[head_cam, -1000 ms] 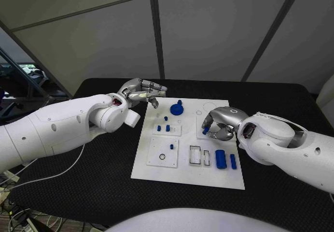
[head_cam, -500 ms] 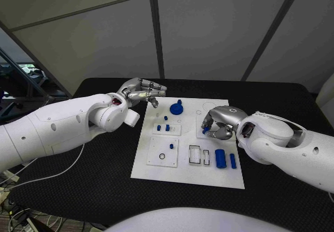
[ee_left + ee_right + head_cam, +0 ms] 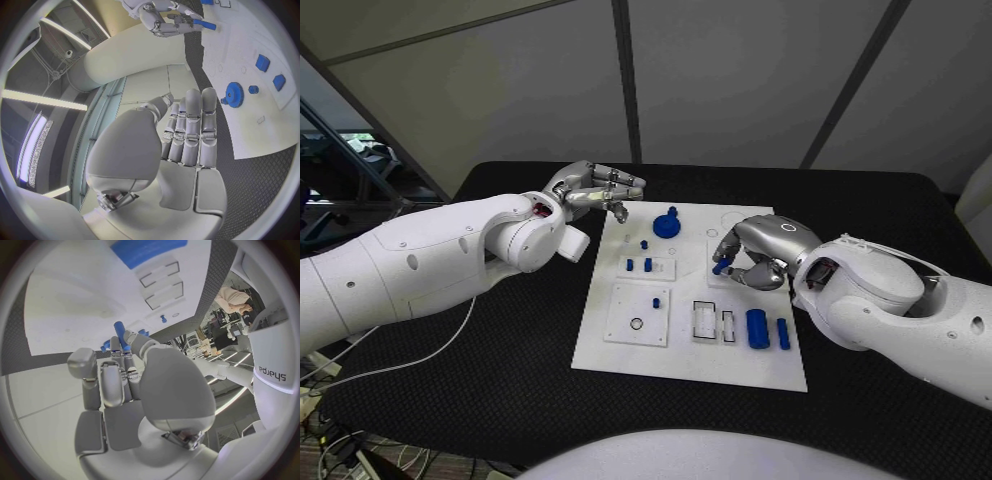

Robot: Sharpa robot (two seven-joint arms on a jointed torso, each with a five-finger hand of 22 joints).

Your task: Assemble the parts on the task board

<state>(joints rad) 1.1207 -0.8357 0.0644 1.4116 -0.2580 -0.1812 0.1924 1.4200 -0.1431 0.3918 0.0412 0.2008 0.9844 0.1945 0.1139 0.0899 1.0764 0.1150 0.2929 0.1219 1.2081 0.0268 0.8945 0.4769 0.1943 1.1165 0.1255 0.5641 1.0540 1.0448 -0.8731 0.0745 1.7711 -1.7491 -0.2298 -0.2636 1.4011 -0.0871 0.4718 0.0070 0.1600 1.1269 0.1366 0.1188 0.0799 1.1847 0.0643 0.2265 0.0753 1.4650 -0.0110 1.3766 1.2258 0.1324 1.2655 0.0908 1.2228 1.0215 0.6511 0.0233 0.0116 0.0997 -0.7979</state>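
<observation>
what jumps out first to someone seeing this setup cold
The white rectangular task board in the middle of the black table draws the eye first, dotted with small blue parts, among them a round blue gear near its far edge. Next is the silver right hand, poised over the board's right side and pinching a small blue peg. The silver left hand hangs off the board's far left corner, holding nothing.

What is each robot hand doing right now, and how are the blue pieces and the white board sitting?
right hand: holds a small blue peg above the task board
left hand: empty, fingers curled, off the board's far left corner
task board: flat on the black table
blue gear: on the board's far end, free
two long blue pieces: lying side by side on the board, free
</observation>
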